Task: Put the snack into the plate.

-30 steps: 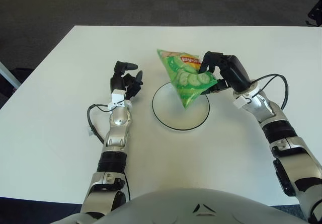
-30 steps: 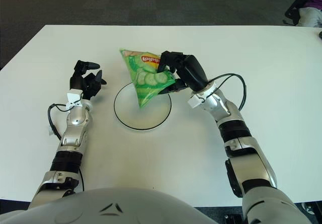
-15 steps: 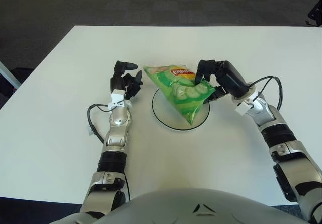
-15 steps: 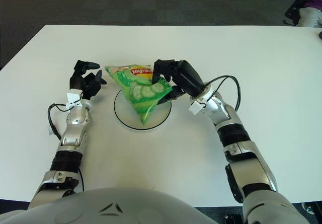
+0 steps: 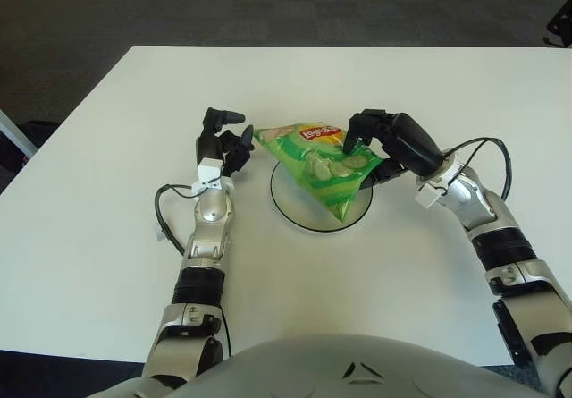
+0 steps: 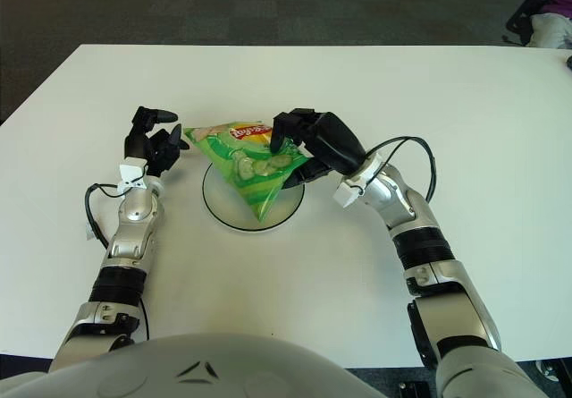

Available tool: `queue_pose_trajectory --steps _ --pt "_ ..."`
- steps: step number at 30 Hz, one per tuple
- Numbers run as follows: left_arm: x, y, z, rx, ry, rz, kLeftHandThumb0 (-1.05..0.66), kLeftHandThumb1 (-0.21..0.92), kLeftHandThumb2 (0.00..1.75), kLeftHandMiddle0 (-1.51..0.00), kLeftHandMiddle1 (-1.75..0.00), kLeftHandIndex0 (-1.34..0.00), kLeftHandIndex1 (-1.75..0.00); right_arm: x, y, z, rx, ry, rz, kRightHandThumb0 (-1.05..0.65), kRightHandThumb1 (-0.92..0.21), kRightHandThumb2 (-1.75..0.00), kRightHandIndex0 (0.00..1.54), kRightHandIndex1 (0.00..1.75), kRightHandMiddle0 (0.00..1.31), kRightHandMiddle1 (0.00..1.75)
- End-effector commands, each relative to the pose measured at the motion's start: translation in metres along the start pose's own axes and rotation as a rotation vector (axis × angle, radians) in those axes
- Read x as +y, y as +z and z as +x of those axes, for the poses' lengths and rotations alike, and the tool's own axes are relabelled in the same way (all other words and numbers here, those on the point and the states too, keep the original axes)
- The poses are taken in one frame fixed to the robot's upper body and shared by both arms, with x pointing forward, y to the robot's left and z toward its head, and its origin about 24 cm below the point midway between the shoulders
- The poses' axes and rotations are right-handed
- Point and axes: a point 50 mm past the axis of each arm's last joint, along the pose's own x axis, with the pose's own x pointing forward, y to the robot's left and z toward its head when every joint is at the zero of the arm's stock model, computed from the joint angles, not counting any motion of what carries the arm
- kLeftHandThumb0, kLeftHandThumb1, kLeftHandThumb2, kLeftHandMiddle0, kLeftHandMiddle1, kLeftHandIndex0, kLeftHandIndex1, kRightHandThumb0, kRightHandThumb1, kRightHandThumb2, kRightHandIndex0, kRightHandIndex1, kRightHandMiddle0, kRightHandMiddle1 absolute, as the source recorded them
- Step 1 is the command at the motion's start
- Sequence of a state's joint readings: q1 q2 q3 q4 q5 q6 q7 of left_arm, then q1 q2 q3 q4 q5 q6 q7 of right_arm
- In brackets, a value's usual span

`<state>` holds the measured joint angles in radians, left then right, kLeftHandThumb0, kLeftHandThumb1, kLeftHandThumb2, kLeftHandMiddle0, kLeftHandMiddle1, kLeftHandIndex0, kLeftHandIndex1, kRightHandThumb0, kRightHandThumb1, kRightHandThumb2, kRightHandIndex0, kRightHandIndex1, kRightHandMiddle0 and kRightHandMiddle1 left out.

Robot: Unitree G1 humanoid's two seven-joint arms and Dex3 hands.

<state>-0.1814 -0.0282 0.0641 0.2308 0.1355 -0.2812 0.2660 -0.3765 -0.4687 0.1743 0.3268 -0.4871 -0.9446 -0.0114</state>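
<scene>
A green snack bag [image 5: 315, 165] with a red and yellow label lies tilted over the white plate [image 5: 295, 212] with a black rim at the table's middle. My right hand [image 5: 380, 143] is shut on the bag's right end, fingers curled over its top edge. The bag's lower tip rests on the plate and its left end sticks out past the rim. My left hand [image 5: 223, 143] stands just left of the plate, fingers relaxed and empty, close to the bag's left end.
The white table [image 5: 107, 201] fills the view, with dark carpet beyond its far edge. A loose cable [image 5: 164, 212] runs beside my left forearm and another loops beside my right wrist [image 5: 487, 148].
My right hand has lowered and laid the bag flatter over the plate, shifting it leftward. My left hand has stayed in place.
</scene>
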Motion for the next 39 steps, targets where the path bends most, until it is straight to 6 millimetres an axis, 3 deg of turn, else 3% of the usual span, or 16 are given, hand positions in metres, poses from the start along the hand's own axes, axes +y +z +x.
queue_pose_trajectory --steps 1,2,3,4,5,8,11,16,23,30,39 --pt "0.002 0.002 0.004 -0.024 0.004 0.016 -0.36 0.92 0.32 -0.94 -1.41 -0.41 -1.53 -0.007 0.002 0.001 -0.013 -0.004 -0.010 0.29 -0.92 -0.18 0.56 1.35 0.48 0.63" --pt "0.002 0.002 0.004 -0.025 0.004 0.018 -0.36 0.92 0.32 -0.94 -1.41 -0.41 -1.53 -0.007 0.002 0.002 -0.019 -0.001 -0.009 0.31 -0.92 -0.18 0.56 1.35 0.49 0.57" --pt "0.002 0.002 0.004 -0.026 0.005 0.019 -0.36 0.92 0.32 -0.94 -1.41 -0.41 -1.53 -0.008 0.002 0.002 -0.024 0.002 -0.009 0.05 -0.90 -0.14 0.52 1.13 0.50 0.51" --pt "0.003 0.002 0.004 -0.028 0.006 0.022 -0.36 0.92 0.32 -0.94 -1.42 -0.41 -1.53 -0.008 0.002 0.002 -0.028 0.013 -0.014 -0.04 -0.90 -0.11 0.51 1.03 0.51 0.49" --pt "0.003 0.002 0.004 -0.029 0.007 0.023 -0.36 0.92 0.32 -0.94 -1.42 -0.41 -1.53 -0.008 0.002 0.002 -0.031 0.022 -0.018 -0.18 -0.90 -0.07 0.49 0.78 0.51 0.41" --pt "0.003 0.002 0.004 -0.031 0.008 0.027 -0.36 0.92 0.32 -0.94 -1.42 -0.41 -1.53 -0.009 0.002 0.000 -0.039 0.060 -0.027 -0.35 -0.89 -0.02 0.46 0.31 0.50 0.22" --pt "0.004 0.002 0.004 -0.033 0.010 0.030 -0.36 0.92 0.32 -0.94 -1.42 -0.41 -1.53 -0.011 0.000 -0.002 -0.053 0.095 -0.030 -0.41 -0.88 -0.01 0.38 0.10 0.44 0.10" --pt "0.005 0.002 0.005 -0.034 0.011 0.031 -0.36 0.92 0.32 -0.94 -1.42 -0.41 -1.53 -0.012 -0.002 -0.004 -0.068 0.138 -0.024 -0.48 -0.90 -0.01 0.28 0.02 0.37 0.02" --pt "0.005 0.002 0.005 -0.034 0.011 0.033 -0.36 0.92 0.33 -0.94 -1.42 -0.41 -1.53 -0.019 -0.008 -0.010 -0.037 0.253 0.118 -0.63 -0.92 -0.10 0.07 0.00 0.17 0.00" --pt "0.005 0.001 0.005 -0.031 0.009 0.034 -0.36 0.92 0.33 -0.94 -1.42 -0.41 -1.54 -0.031 -0.013 -0.011 0.019 0.332 0.326 -0.70 -0.92 -0.15 0.03 0.00 0.13 0.00" --pt "0.005 0.001 0.006 -0.030 0.007 0.036 -0.36 0.92 0.33 -0.93 -1.42 -0.41 -1.54 -0.046 -0.015 -0.014 0.042 0.369 0.378 -0.75 -0.92 -0.12 0.02 0.00 0.12 0.00"
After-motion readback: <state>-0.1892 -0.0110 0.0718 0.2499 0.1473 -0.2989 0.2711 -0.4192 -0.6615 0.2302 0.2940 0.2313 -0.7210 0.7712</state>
